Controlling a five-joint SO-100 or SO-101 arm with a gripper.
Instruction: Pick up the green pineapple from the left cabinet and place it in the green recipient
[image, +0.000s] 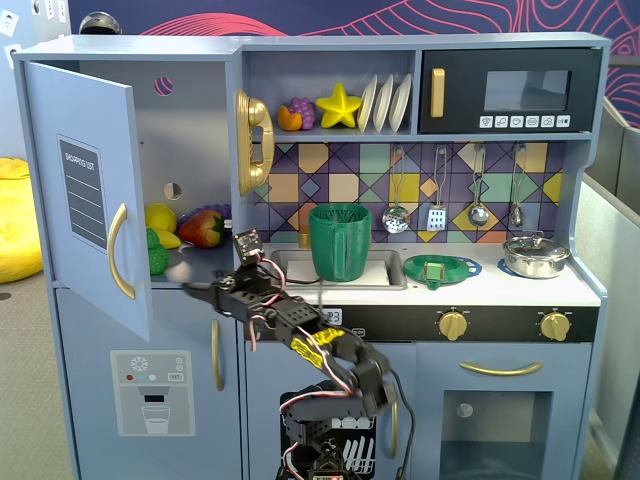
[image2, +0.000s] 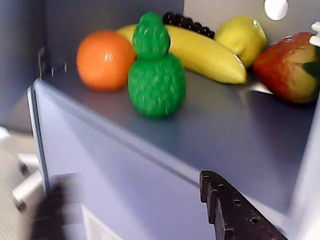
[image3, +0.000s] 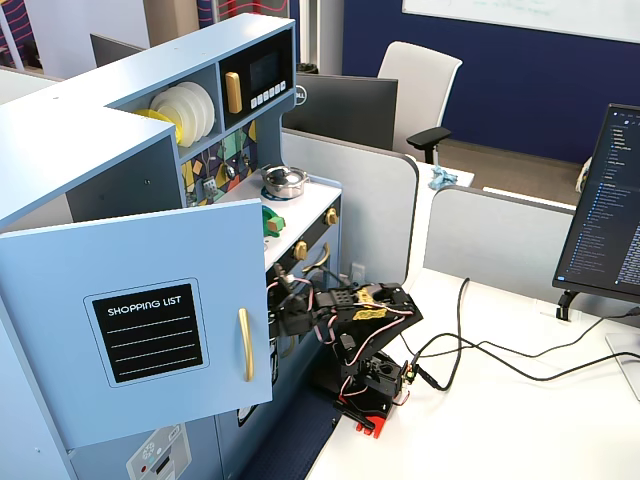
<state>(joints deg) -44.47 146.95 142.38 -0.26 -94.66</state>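
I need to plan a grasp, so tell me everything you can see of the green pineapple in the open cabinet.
The green pineapple is a bright green toy of glossy plastic: a rounded, bumpy body with a smaller knobbly crown on top. It stands upright near the front edge of the cabinet shelf. In the wrist view it stands in front of the banana, with the orange close to its left; contact with either is unclear. Nothing grips it.

left cabinet (image3: 150, 330) door open, arm (image3: 345, 315) beside
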